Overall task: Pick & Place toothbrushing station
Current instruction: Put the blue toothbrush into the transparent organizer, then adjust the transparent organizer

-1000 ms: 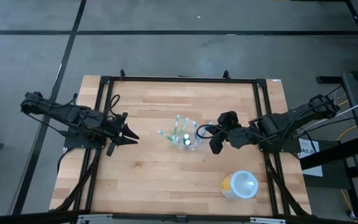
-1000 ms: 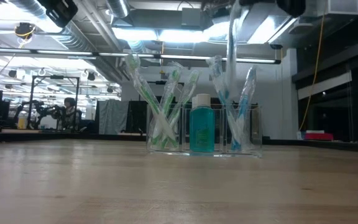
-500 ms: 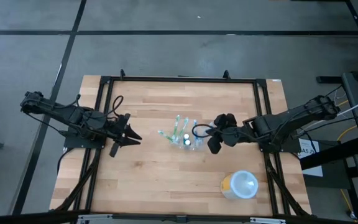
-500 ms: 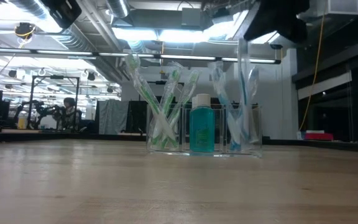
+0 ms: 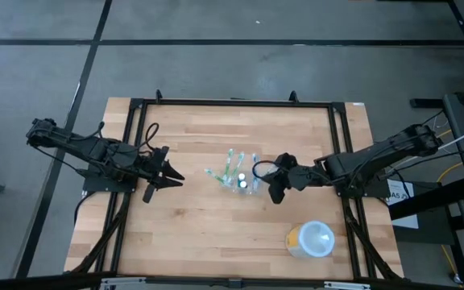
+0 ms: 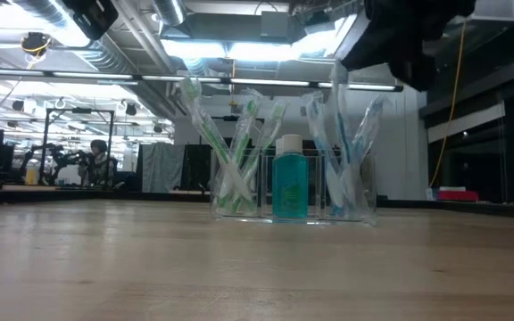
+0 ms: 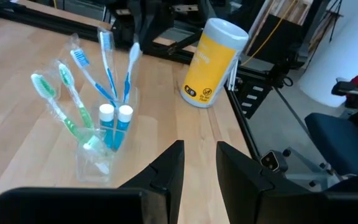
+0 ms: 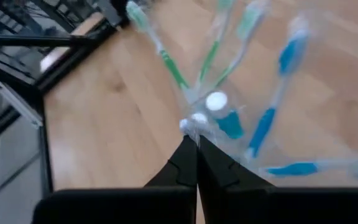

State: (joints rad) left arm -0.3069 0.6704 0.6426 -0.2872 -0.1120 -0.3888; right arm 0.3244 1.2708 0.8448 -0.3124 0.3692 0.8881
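Observation:
The toothbrushing station (image 5: 240,181), a clear plastic holder, stands at mid-table on its flat base (image 6: 293,217). It carries wrapped green and blue toothbrushes and small blue bottles (image 7: 114,124). My right gripper (image 5: 272,187) is just right of it and above it, shut at the top of a wrapped blue toothbrush (image 6: 339,134) that stands in the holder's right compartment. My left gripper (image 5: 166,176) hovers at the table's left, open, with nothing between its fingers (image 7: 166,180). My right gripper meets the upper end of the toothbrush's clear wrapper (image 6: 337,69) with its shut fingertips (image 8: 188,155), slanting down from the table's right. The brush stands nearly upright, its lower end in the holder. The wrist view is blurred, so the exact hold does not show.
A yellow canister with a white lid (image 5: 311,239) stands near the front right corner. A black frame (image 5: 232,102) runs along the table's edges. Bare wood lies between my left gripper and the station (image 5: 192,193).
My right gripper has come down toward the station with the wrapped blue toothbrush, whose lower end has gone into the holder's right compartment. Another blue brush there has tipped toward the right.

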